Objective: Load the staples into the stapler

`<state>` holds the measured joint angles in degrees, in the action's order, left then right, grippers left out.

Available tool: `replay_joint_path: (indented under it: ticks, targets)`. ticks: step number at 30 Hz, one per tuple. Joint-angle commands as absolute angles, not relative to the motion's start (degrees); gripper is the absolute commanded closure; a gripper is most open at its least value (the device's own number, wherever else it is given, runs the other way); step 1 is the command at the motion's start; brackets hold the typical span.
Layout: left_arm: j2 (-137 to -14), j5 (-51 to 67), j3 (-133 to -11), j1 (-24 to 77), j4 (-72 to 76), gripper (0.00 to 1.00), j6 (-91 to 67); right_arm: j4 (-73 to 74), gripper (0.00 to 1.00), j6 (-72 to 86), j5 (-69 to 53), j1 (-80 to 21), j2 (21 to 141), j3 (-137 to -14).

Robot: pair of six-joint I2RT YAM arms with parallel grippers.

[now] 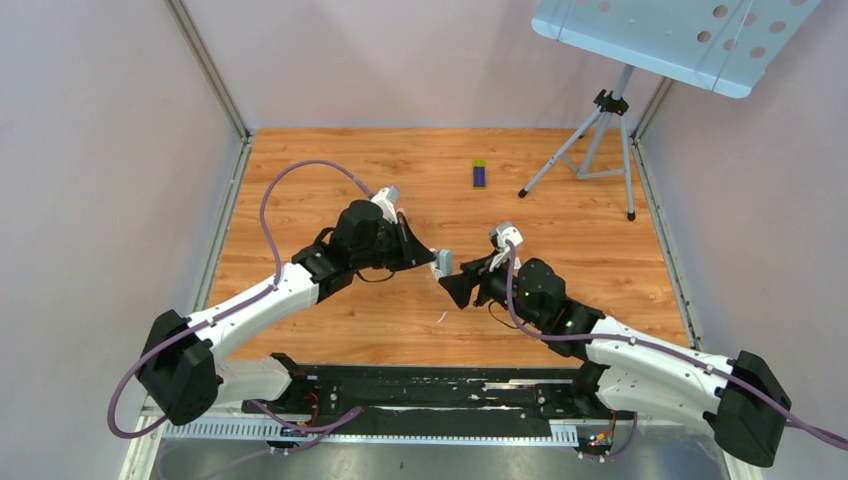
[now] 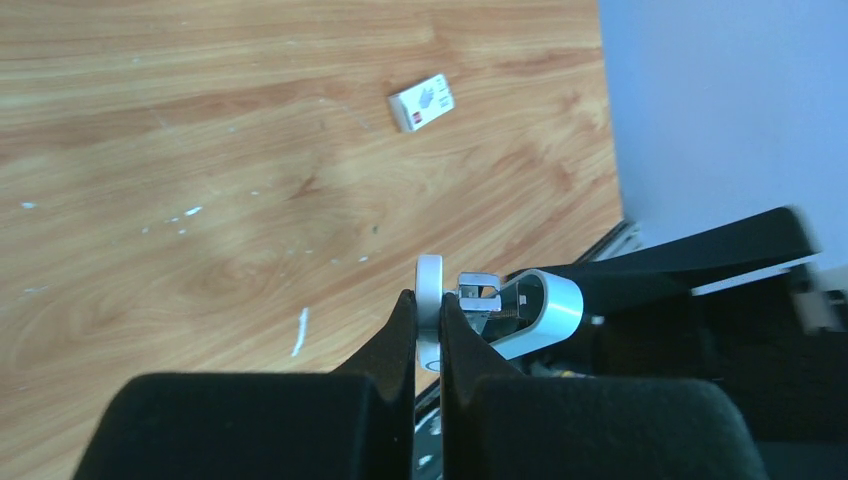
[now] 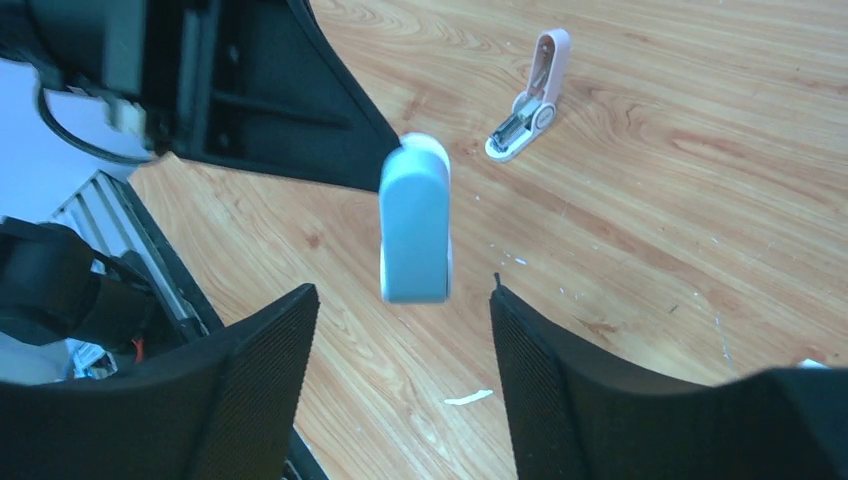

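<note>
My left gripper (image 1: 430, 258) (image 2: 428, 297) is shut on the flat base of a small light-blue stapler (image 1: 443, 265) (image 2: 429, 280) and holds it above the table. The stapler's top arm (image 2: 545, 305) is swung open, baring its metal magazine (image 2: 478, 290). In the right wrist view the stapler (image 3: 414, 235) hangs just beyond my right gripper (image 1: 457, 288) (image 3: 400, 312), which is open and empty, not touching it. The grey block of staples is not clearly in view; I cannot tell whether any sit in the magazine.
A purple-and-green little box (image 1: 479, 173) lies at the back. A small white box with marks (image 2: 421, 103) lies on the wood. A pink-and-white stapler-like thing (image 3: 530, 100) stands open on the table. A tripod stand (image 1: 600, 150) holds a blue tray (image 1: 680, 35) at back right.
</note>
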<state>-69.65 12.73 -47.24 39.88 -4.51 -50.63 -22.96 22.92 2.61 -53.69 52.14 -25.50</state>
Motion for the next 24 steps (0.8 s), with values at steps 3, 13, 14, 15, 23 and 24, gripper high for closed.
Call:
replay_joint_path:
  ticks: [3, 13, 14, 15, 23, 24]
  targets:
    - [-69.3, 12.3, -49.6, 39.9, -9.9, 1.0, -40.8, -16.5, 0.28, 23.4, 2.3, -53.4, 50.1, -31.1]
    - [-69.4, 16.1, -50.2, 39.9, -10.5, 1.0, -37.1, -12.9, 0.39, 24.0, 1.8, -53.4, 55.3, -35.8]
    - [-69.3, 16.2, -50.2, 39.9, -10.5, 1.0, -37.0, -12.8, 0.4, 24.0, 1.7, -53.4, 55.7, -36.1]
    - [-69.3, 16.4, -50.1, 39.9, -10.5, 1.0, -36.7, -12.8, 0.41, 24.0, 1.6, -53.4, 56.3, -36.5]
    - [-68.9, 16.9, -49.6, 39.9, -9.5, 1.0, -36.6, -14.1, 0.58, 24.1, 0.9, -53.4, 58.9, -36.8]
    - [-68.8, 16.9, -49.3, 39.9, -9.0, 1.0, -36.8, -14.1, 0.58, 24.1, 0.9, -53.4, 59.2, -36.7]
